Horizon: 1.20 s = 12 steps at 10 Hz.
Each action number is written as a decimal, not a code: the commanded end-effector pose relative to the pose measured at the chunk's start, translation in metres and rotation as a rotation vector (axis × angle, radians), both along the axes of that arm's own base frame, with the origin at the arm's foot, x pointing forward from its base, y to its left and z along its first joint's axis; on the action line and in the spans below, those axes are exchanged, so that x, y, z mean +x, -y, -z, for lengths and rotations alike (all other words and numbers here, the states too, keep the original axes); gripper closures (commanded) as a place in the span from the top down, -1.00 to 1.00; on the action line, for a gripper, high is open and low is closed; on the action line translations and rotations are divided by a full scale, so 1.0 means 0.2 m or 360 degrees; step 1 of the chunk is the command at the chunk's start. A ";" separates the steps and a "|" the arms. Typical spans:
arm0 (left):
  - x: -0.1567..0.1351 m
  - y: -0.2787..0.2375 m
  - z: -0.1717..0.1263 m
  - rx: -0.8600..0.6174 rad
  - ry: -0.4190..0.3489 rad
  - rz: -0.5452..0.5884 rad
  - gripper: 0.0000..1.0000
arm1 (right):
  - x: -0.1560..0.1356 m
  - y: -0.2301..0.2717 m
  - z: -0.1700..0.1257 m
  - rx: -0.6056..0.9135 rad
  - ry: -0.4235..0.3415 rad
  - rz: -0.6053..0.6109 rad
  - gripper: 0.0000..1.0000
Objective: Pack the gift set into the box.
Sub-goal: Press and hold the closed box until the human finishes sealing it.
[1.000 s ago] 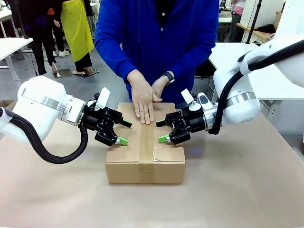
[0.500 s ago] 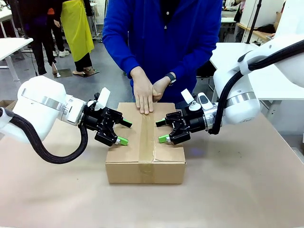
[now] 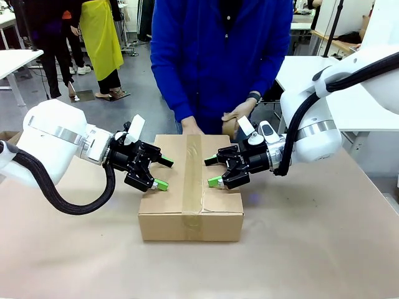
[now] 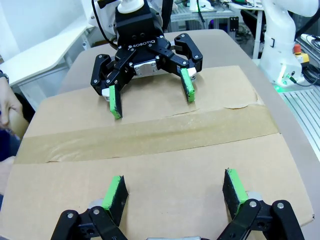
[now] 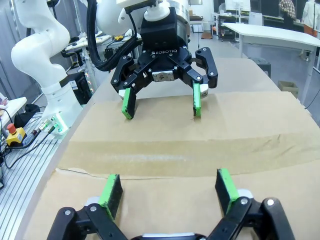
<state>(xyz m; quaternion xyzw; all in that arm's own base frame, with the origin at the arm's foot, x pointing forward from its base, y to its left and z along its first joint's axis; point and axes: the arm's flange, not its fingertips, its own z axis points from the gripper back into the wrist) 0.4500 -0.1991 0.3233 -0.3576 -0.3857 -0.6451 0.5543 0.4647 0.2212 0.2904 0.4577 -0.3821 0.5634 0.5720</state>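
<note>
Box point(image 3: 190, 187) sits shut in the middle of the surface point(image 3: 312, 249), flaps down with a strip of tape point(image 3: 192, 174) along the seam, so the gift set is presumably inside, though I can't see it. Left gripper point(image 3: 161, 173) and right gripper point(image 3: 211, 171) hang over the lid on either side of the tape, both spread wide and holding nothing. The person's hands point(image 3: 240, 112) are up off the lid at the far edge. Honestly my worry is the tape: if it isn't rubbed down, a flap could spring up. And if either gripper drops or sweeps inward, a pad could dent the cardboard or snag the tape, or clip a hand coming back in.
</note>
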 end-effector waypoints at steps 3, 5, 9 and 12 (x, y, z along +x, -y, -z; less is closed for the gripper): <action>-0.01 0.00 0.01 -0.0001 0.0028 0.0020 1.00 | 0.00 0.00 0.01 -0.0009 0.0023 0.0000 1.00; -0.01 0.00 0.01 -0.0001 0.0028 0.0020 1.00 | 0.00 0.00 0.01 -0.0009 0.0023 0.0000 1.00; -0.07 -0.13 -0.12 -0.0124 0.0004 0.0114 1.00 | 0.00 0.00 0.00 0.0000 0.0001 0.0000 1.00; -0.43 -0.83 -0.27 -0.0264 -0.0015 -0.0056 1.00 | -0.45 0.81 -0.35 0.0212 0.0082 0.0328 1.00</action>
